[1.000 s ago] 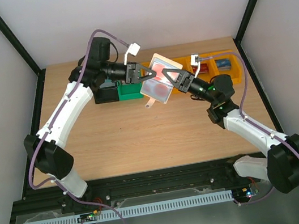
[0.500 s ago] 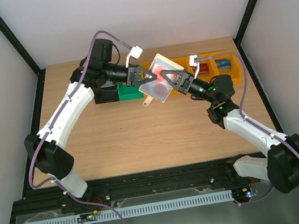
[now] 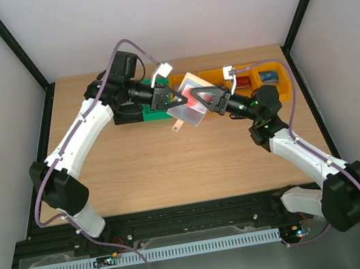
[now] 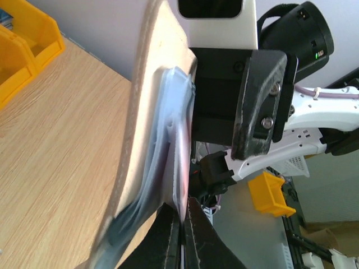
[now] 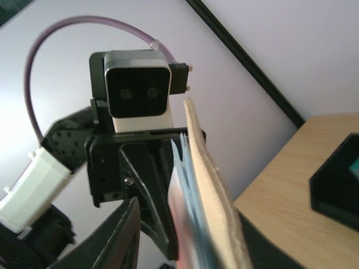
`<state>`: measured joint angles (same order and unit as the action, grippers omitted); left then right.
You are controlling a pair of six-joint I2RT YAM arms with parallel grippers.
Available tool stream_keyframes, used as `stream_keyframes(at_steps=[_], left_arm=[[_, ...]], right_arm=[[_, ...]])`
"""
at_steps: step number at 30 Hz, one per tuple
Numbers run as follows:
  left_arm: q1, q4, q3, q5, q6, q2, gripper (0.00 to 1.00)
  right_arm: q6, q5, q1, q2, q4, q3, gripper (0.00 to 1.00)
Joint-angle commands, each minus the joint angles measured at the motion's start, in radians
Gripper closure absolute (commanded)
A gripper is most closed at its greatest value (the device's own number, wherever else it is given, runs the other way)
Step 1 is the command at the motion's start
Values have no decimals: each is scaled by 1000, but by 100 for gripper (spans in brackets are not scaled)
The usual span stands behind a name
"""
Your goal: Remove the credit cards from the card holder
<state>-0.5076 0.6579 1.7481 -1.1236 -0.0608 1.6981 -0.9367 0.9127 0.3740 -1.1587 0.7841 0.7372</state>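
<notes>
The card holder hangs tilted in the air over the back of the table, beige outside with pale blue sleeves. A red credit card shows through a sleeve. My left gripper comes from the left and is shut on the thin edge of one sleeve. My right gripper faces it from the right. It is open, with one finger standing off the sleeve side, and the holder sits between the jaws. Two more cards, red and blue, lie in the orange bin.
An orange bin stands at the back right. A green bin and a black bin sit under the left arm. The black bin also shows in the right wrist view. Black frame posts run along both sides.
My right gripper has opened off the card holder while the left gripper has shut on a sleeve. The holder has shifted slightly down and left.
</notes>
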Motion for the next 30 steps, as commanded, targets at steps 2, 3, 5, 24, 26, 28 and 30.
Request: stream_keyframes(at_steps=[2, 3, 5, 24, 26, 28, 30], left_arm=[[-1, 50, 17, -23, 63, -12, 98], [-1, 56, 17, -22, 68, -12, 98], [-1, 66, 17, -19, 78, -12, 98], [49, -54, -54, -65, -26, -41, 67], [41, -60, -49, -64, -30, -40, 69], [29, -59, -45, -62, -31, -36, 72], [22, -59, -44, -66, -30, -34, 80]], right_arm=[[27, 37, -9, 9, -19, 44, 72], [27, 40, -10, 10, -19, 45, 74], [27, 47, -12, 9, -19, 48, 81], [-46, 55, -16, 1, 42, 41, 98], [-46, 56, -17, 3, 42, 41, 98], [-44, 56, -16, 6, 42, 40, 98], [-42, 54, -16, 5, 39, 41, 98]])
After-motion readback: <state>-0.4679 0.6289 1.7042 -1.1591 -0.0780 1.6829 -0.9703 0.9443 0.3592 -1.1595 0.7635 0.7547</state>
